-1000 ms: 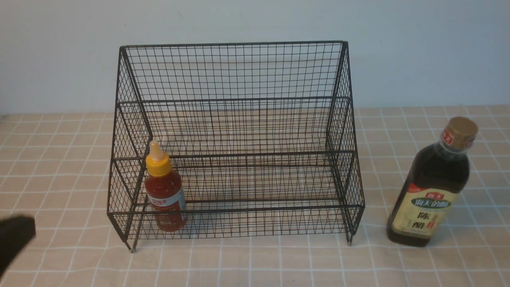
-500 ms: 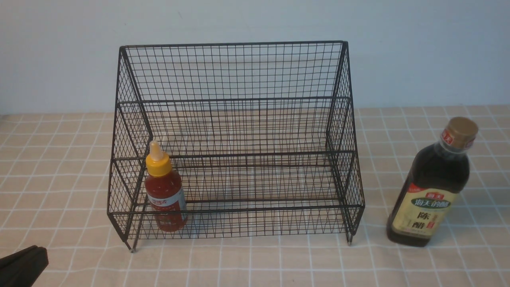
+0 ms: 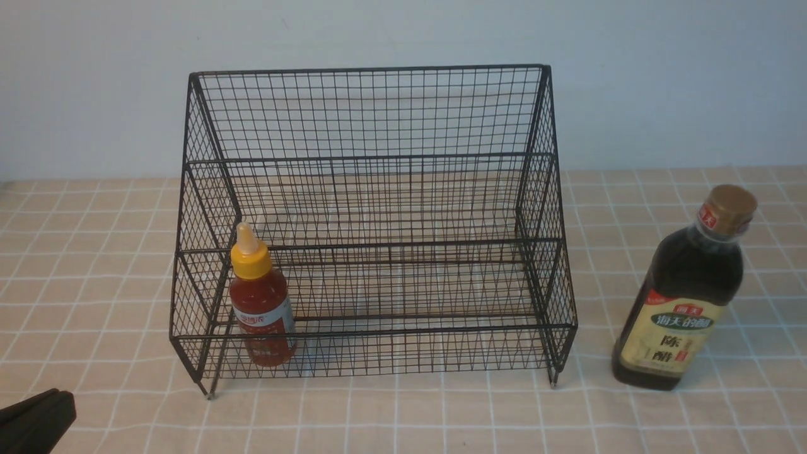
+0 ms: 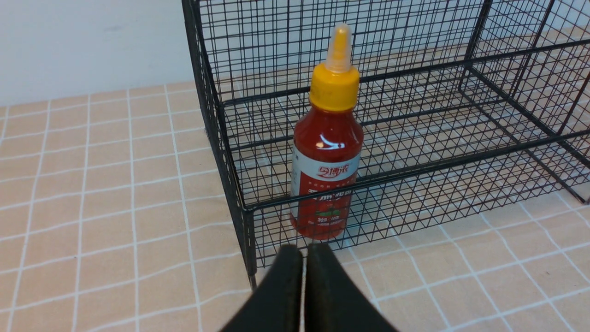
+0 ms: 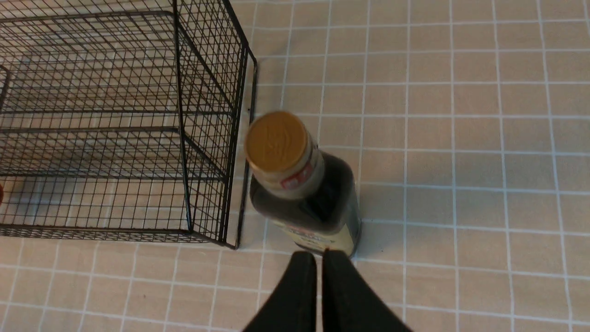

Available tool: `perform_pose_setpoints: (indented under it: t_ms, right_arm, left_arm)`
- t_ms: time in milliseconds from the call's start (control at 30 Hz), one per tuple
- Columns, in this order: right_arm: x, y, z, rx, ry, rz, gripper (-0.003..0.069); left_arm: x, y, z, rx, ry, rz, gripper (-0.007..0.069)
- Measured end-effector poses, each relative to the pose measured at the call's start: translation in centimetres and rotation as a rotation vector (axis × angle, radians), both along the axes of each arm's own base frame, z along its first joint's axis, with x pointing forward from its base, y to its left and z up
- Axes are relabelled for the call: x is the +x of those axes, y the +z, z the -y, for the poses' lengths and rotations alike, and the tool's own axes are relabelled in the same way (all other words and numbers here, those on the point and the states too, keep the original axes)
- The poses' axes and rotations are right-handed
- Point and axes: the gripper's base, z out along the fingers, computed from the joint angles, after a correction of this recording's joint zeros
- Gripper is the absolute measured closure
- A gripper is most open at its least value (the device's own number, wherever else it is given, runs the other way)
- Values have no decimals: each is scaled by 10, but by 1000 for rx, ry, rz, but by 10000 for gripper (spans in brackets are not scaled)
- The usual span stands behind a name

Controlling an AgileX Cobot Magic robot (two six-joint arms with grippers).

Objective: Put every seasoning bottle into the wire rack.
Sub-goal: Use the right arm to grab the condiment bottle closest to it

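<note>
The black wire rack (image 3: 378,156) stands in the middle of the table. The red sauce bottle (image 3: 261,302) with its yellow nozzle stands upright in the lower tier, at the left end. In the left wrist view that bottle (image 4: 327,152) sits behind the rack's front mesh (image 4: 209,106), and my left gripper (image 4: 302,251) is shut and empty just before the rack's front left corner. The dark vinegar bottle (image 3: 684,296) stands on the cloth to the right of the rack. My right gripper (image 5: 319,258) hovers above and in front of this bottle (image 5: 313,193), shut, holding nothing.
A beige checked cloth (image 3: 113,252) covers the table, with a pale wall (image 3: 94,94) right behind the rack. The left gripper's dark tip (image 3: 38,419) shows in the front view's bottom left corner. The rack's right side (image 5: 180,92) stands a short gap from the vinegar bottle.
My left gripper dropped lower toward the front view's bottom left corner, then held still. Both bottles and the rack stayed put.
</note>
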Motion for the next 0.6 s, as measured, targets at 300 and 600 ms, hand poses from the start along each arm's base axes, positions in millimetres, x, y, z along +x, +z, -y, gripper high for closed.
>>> perform_pose_setpoints:
  t_ms: [300, 600]
  right_arm:
    - [58, -18, -34, -93, 183, -71, 356]
    - [91, -47, -41, -160, 145, -143, 73]
  left_arm:
    - [0, 0, 0, 1, 0, -2, 631]
    - [0, 0, 0, 1, 0, -3, 631]
